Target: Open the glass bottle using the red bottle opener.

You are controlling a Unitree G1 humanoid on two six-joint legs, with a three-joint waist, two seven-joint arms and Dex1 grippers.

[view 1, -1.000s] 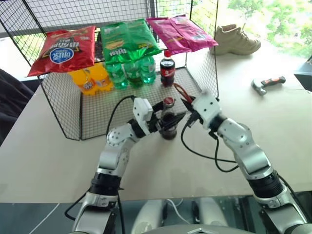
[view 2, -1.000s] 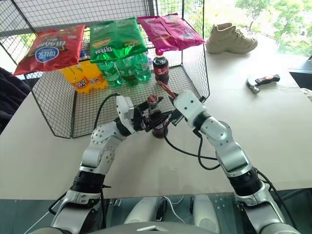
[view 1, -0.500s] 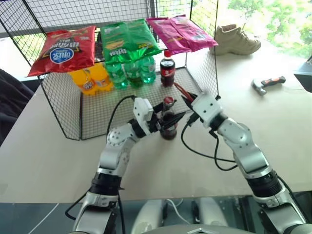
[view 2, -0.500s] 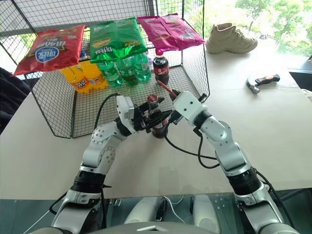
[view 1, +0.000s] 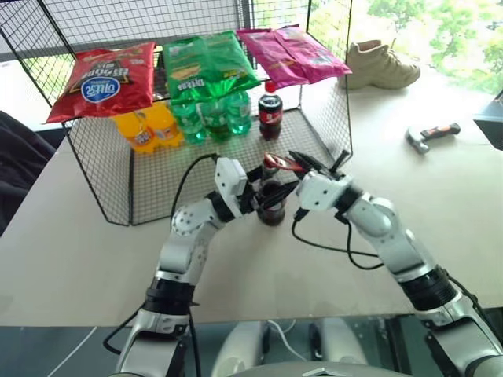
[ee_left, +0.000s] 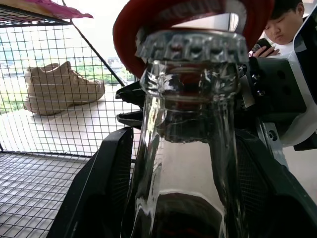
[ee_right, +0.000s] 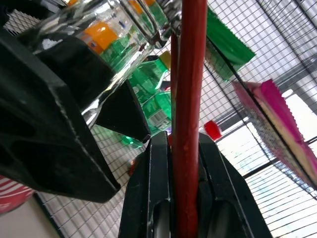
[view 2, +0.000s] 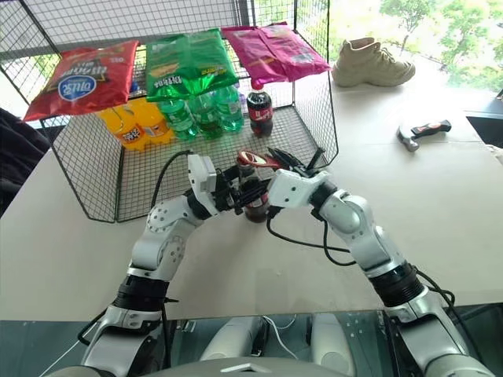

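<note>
The glass bottle, clear with dark cola and a crimped metal cap, stands mid-table just before the wire rack, the left fingers clamped around its neck. The right fingers pinch the flat red bottle opener, its looped head lying over the cap.

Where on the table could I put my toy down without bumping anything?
The bare tabletop to the left of the wire rack is free. So is the stretch between the hammer and the robot's right arm. It is crowded in the middle, where both grippers meet at the glass bottle, and inside the rack.
</note>
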